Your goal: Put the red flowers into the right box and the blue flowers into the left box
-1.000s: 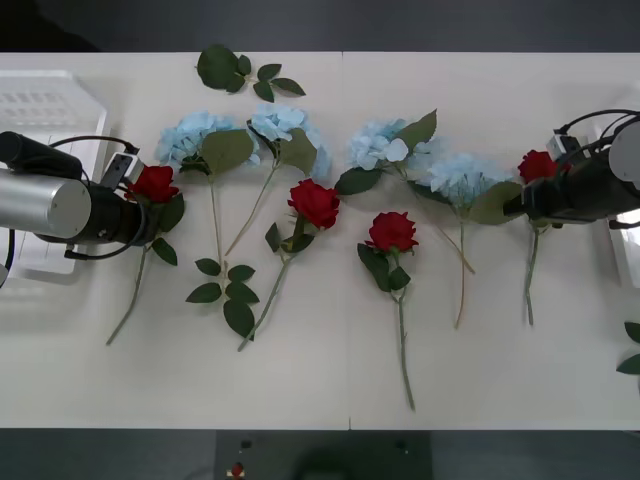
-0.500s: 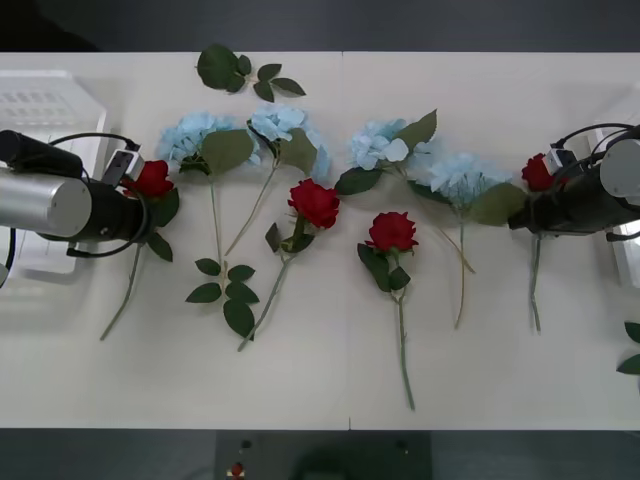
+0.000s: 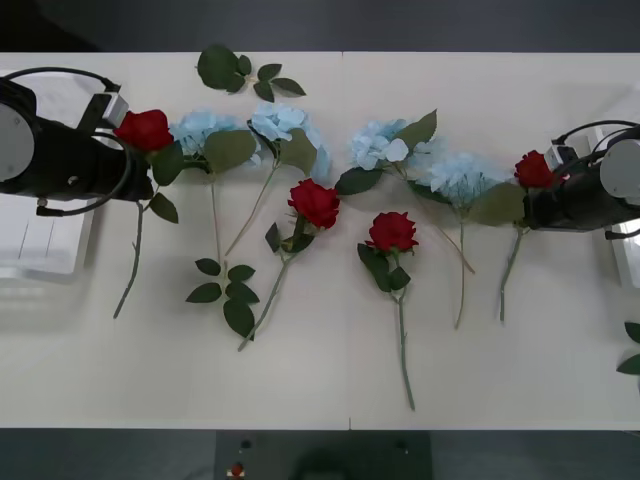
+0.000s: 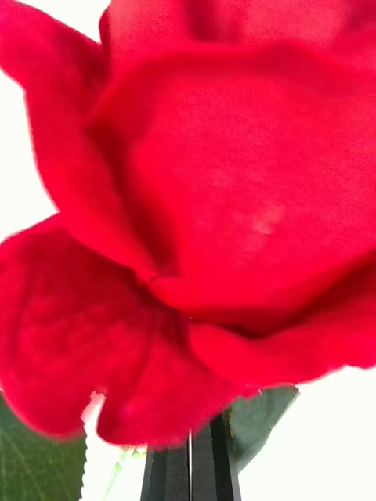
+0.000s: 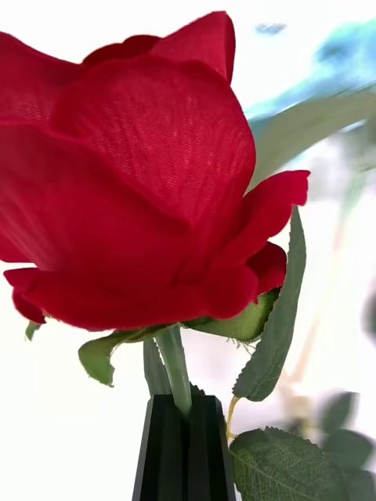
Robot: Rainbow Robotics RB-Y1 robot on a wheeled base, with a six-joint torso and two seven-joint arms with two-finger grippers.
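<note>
Left gripper (image 5: 186, 438) at the far-left of the table, black fingers pressed together on the stem of a red rose (image 3: 143, 130), just under the bloom; bloom raised beside the leftmost blue flower cluster (image 3: 200, 132), stem hanging down toward the near side. Left box (image 3: 45, 245) under and behind the left arm, at the table's left edge, partly hidden by it. Right gripper (image 4: 191, 468) at the right side of the table, fingers likewise clamped together below the bloom of a second red rose (image 3: 534, 169), stem slanting toward the near-left. Right box (image 3: 628, 262) showing as a pale strip at the right edge, beyond the right arm. Two more red roses lying flat on the table (image 3: 330, 380) between the arms: one left of centre (image 3: 315, 203), one at centre (image 3: 391, 232), both with stems pointing to the near side. Blue flowers in a row along the far half: a second cluster (image 3: 285, 125), a third (image 3: 378, 142), and a fourth (image 3: 462, 177) near the right-hand rose. Loose leaf sprigs at the far edge (image 3: 235, 70), near the left-centre (image 3: 225, 295), and at the right edge (image 3: 631, 350).
</note>
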